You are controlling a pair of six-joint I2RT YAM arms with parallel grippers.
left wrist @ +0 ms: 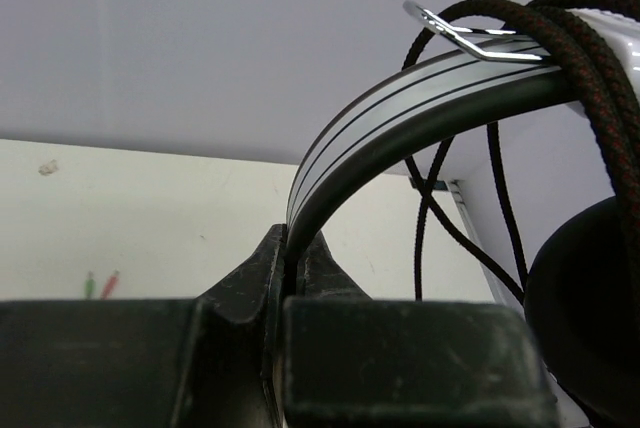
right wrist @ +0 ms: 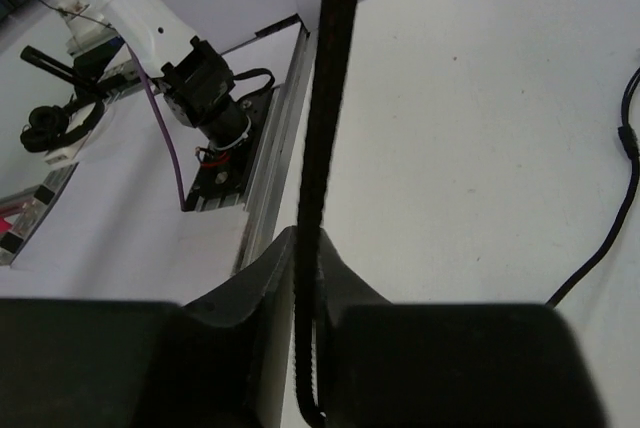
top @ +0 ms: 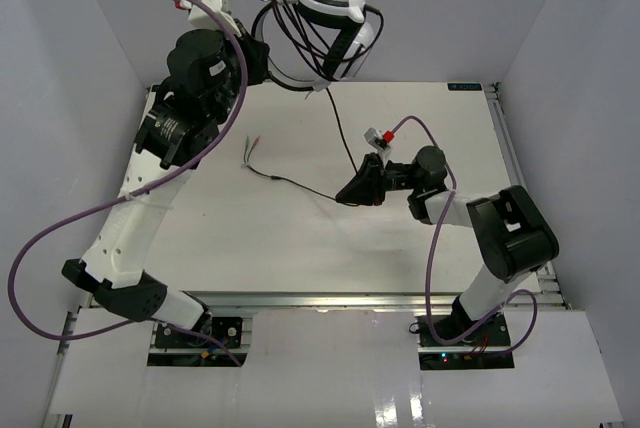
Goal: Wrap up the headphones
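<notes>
- White-and-black headphones [top: 335, 8] hang in the air above the far edge of the tabletop [top: 250, 248], close to the back wall [top: 450, 8], touching no surface.
- White headband [left wrist: 400, 108], with thin dark stripes along it, runs from the left tool up and to the right in the left wrist view; a black earcup [left wrist: 590, 308] shows at the lower right of that view.
- Several loops of thin black braided cable [top: 340, 128] lie over the headband next to the earcup; further loops hang slack below the headphones.
- From the headphones the cable descends to the middle of the tabletop, where the right tool pinches it. It then trails left, lying flat.
- Red and green plugs [top: 250, 145] at the cable's end rest on the tabletop, left of centre and well apart from both tools. They appear small in the left wrist view [left wrist: 100, 285].
- Left tool [top: 262, 58]: raised at the far left, jaws narrow, clamped on the headband edge [left wrist: 290, 248].
- Right tool [top: 350, 193]: low over the tabletop, jaws narrow, cable [right wrist: 325, 98] gripped between them [right wrist: 305, 248] and running straight up out of the right wrist view.
- Purple robot cable [top: 60, 228] loops along the left arm, apart from the headphones.
</notes>
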